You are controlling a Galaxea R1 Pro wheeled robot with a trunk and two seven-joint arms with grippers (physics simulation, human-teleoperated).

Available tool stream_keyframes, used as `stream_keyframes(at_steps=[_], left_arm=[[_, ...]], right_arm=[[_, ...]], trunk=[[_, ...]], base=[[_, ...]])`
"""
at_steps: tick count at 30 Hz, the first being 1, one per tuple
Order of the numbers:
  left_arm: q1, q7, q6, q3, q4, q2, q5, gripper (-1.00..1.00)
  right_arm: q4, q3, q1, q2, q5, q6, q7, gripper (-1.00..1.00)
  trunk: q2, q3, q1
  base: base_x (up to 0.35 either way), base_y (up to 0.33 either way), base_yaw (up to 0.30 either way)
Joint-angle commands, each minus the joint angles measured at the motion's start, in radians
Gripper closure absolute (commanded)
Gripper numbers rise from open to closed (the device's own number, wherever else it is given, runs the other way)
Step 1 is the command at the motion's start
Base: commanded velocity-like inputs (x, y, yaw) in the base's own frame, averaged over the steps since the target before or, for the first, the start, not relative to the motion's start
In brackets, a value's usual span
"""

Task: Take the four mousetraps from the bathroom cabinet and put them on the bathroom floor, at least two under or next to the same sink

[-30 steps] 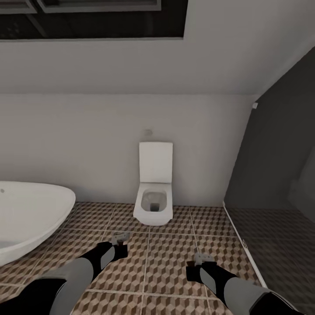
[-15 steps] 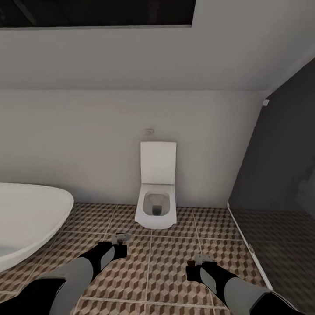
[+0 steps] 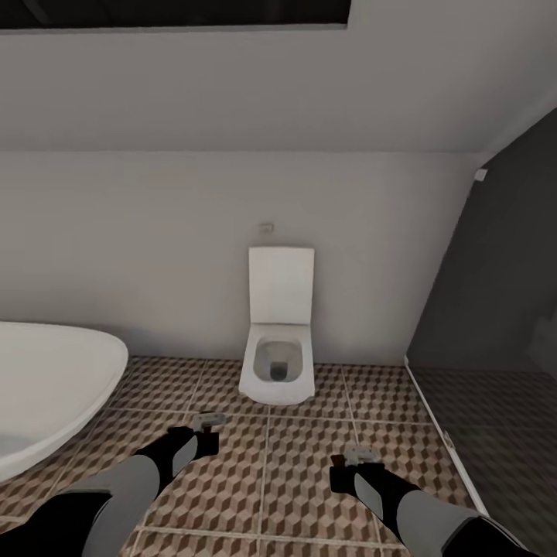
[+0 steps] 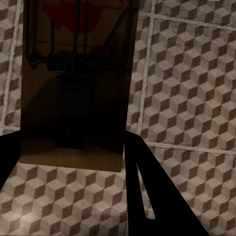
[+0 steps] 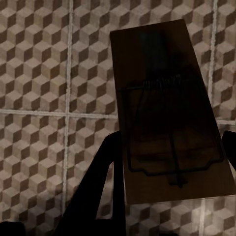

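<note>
Your left pincer (image 3: 207, 422) is clamped on a mousetrap (image 4: 73, 83): in the left wrist view the dark brown board sits between the two black fingers (image 4: 157, 196), its wire spring and bar across the upper part and a red mark at the far end. In the head view that trap shows as a small pale grey piece at the pincer tip, held above the bathroom floor (image 3: 302, 480).

Your right pincer (image 3: 360, 456) is clamped on a second mousetrap (image 5: 167, 128). In the right wrist view its brown board lies tilted between the dark fingers (image 5: 105, 182), with a thin wire loop over the near half. Cube-pattern tiles with pale grout lines lie under both traps, and neither trap touches them.

Both arms reach forward side by side, well apart, the left one over the tiles near the bathtub (image 3: 46, 387), the right one over tiles near the pale strip that edges the darker shower floor (image 3: 495, 433).

Ahead of the pincers, a white toilet (image 3: 278, 356) stands against the far wall at the far edge of the floor, its lid raised upright. The rounded white bathtub takes the left edge of the floor. A dark glass shower wall (image 3: 495, 271) rises at the right edge.
</note>
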Motion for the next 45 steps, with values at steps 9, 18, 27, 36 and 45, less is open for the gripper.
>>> stream_keyframes(at_steps=[9,18,27,36,45], left_arm=[[0.0,0.006,0.008,0.002,0.001,0.005,0.008,1.0],[0.0,0.006,0.007,0.002,0.002,0.006,0.009,1.0],[0.0,0.004,0.006,0.002,0.001,0.006,0.009,1.0],[0.0,0.005,0.006,0.002,-0.003,0.006,0.01,1.0],[0.0,0.006,0.014,0.002,-0.004,0.006,0.012,1.0]], right_arm=[[-0.001,0.006,-0.001,-0.001,-0.006,-0.003,0.0,1.0],[-0.001,0.007,-0.001,0.001,-0.006,-0.003,0.0,1.0],[-0.001,0.007,-0.001,-0.001,-0.006,-0.003,0.0,1.0],[-0.001,0.006,-0.001,-0.001,-0.006,-0.002,0.0,1.0],[-0.001,0.004,-0.001,-0.001,-0.007,0.0,-0.001,1.0]], trunk=[[-0.001,-0.015,0.0],[-0.001,-0.03,0.0],[-0.001,-0.044,0.0],[-0.057,-0.084,0.031],[-0.12,-0.127,0.065]], base=[[0.3,0.0,0.0],[0.314,0.0,0.0],[0.043,0.0,0.0],[0.001,0.0,0.0],[0.0,0.0,0.0]])
